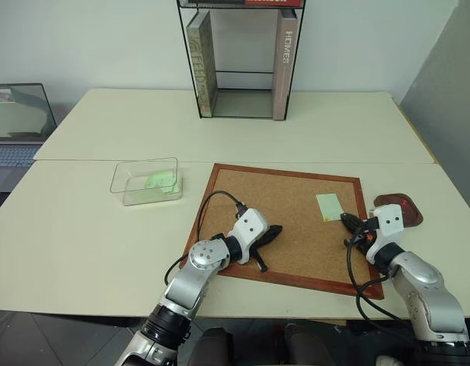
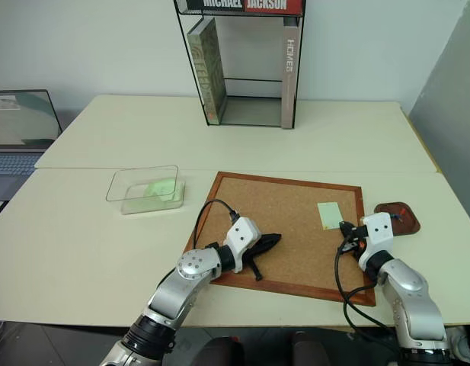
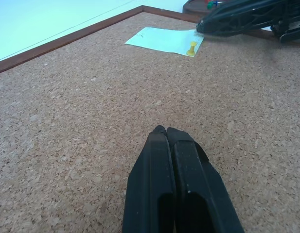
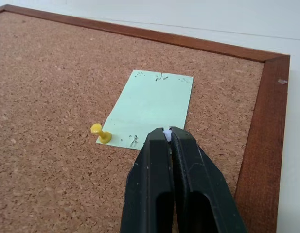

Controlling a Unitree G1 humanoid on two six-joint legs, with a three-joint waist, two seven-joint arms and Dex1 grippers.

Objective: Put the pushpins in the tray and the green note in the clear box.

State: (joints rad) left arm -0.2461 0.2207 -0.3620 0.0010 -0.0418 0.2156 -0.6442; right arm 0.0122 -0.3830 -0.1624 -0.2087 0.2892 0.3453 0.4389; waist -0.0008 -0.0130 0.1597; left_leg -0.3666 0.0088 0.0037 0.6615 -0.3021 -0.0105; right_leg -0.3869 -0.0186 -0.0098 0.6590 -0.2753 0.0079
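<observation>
The pale green note (image 4: 150,104) lies on the corkboard (image 1: 288,206) near its right edge, with a yellow pushpin (image 4: 99,133) at one near corner. My right gripper (image 4: 165,131) is shut at the note's other near corner, and a tiny pale pushpin head shows pinched between its tips. The dark brown tray (image 1: 387,200) sits just right of the board with a red pushpin (image 1: 404,203) in it. My left gripper (image 1: 274,231) rests shut and empty on the cork at the board's middle front. The clear box (image 1: 128,183) stands left of the board.
A brighter mint-green piece (image 1: 160,181) lies inside the clear box. A tall black wire-framed book stand (image 1: 238,61) with books stands at the back of the table. A laptop (image 1: 17,122) sits at the far left. The table's edge runs close behind both arms.
</observation>
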